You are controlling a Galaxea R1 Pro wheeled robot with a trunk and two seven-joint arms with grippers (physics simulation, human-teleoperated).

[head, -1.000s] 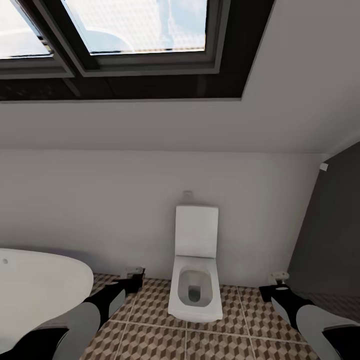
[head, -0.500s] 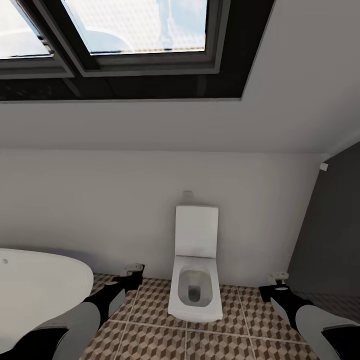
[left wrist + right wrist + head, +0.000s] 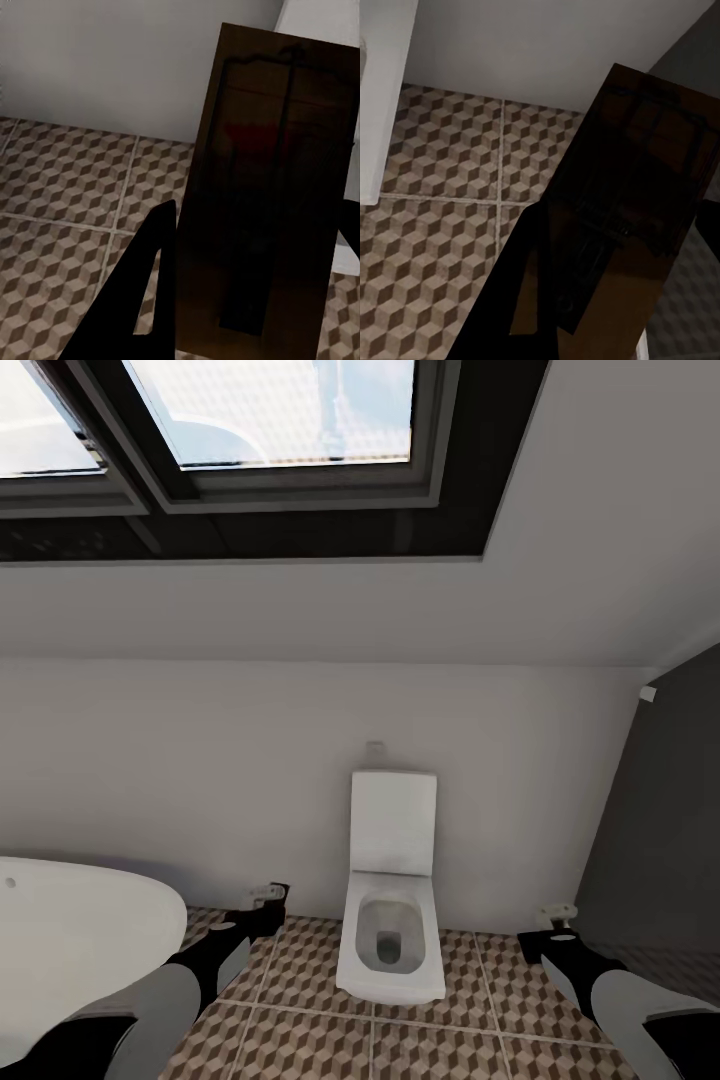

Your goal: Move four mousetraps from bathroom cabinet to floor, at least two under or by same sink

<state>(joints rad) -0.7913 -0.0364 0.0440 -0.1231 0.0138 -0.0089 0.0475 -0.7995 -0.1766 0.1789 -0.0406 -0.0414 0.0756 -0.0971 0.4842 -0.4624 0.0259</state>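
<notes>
My left gripper [image 3: 266, 901] hangs low over the cube-patterned bathroom floor [image 3: 310, 1040], between the bathtub and the toilet. It is shut on a mousetrap [image 3: 270, 187], a brown board with dark wire and a red spot that stands between the black fingers [image 3: 154, 255]. Right of the toilet, my right gripper [image 3: 555, 923] is shut on a second mousetrap [image 3: 634, 195], held above the tiles [image 3: 442, 195]. The cabinet, the sink and the other mousetraps are out of view.
A white square-bowled toilet [image 3: 390, 940] stands against the white wall straight ahead. A white oval bathtub [image 3: 70, 940] takes up the lower left. A dark grey wall [image 3: 660, 830] closes the right side. A sloped ceiling with a skylight [image 3: 270, 420] is overhead.
My left gripper has risen slightly with its mousetrap. The right arm and the camera have not moved.
</notes>
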